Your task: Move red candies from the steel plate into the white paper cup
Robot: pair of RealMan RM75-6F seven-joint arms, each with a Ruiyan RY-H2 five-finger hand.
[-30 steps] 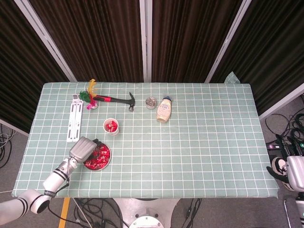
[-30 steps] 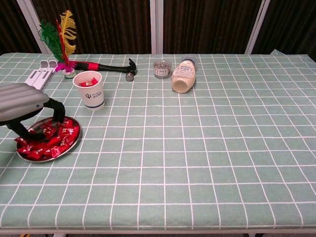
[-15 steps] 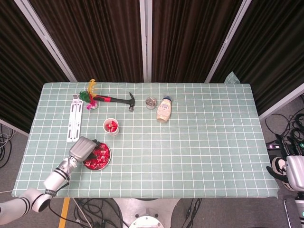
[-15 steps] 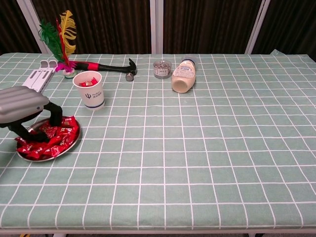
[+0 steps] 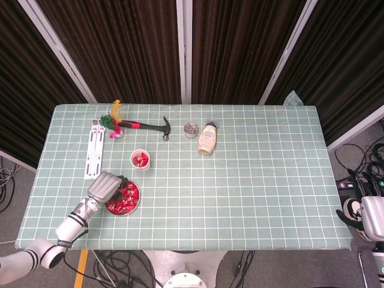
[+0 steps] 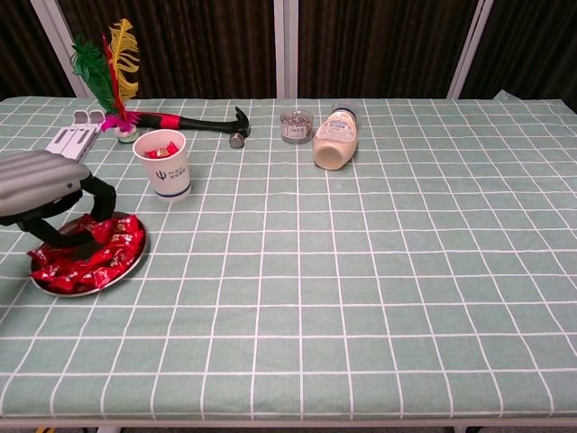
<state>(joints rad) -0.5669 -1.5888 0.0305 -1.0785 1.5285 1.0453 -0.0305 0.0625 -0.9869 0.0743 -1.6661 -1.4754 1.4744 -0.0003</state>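
The steel plate (image 6: 139,259) (image 5: 137,203) sits near the table's front left, piled with red candies (image 6: 104,257) (image 5: 126,196). My left hand (image 6: 41,180) (image 5: 104,186) hovers over the plate's left half. Its dark fingers (image 6: 97,206) curl down into the pile and meet the thumb, pinching among the candies. The white paper cup (image 6: 163,167) (image 5: 140,160) stands upright just behind the plate, apart from the hand, with a few red candies inside. My right hand (image 5: 351,213) shows only partly, off the table's right edge, and its pose is unclear.
Along the back are a feather shuttlecock (image 6: 113,63), a red-handled hammer (image 6: 194,122), a small jar (image 6: 296,124) and a cream bottle (image 6: 334,140) lying on its side. A white rack (image 6: 72,140) lies at the back left, close to the left hand.
The left hand's fingers, apart in the pile a second ago, have drawn in to the thumb. The hand shifted slightly over the plate, and a few candies moved.
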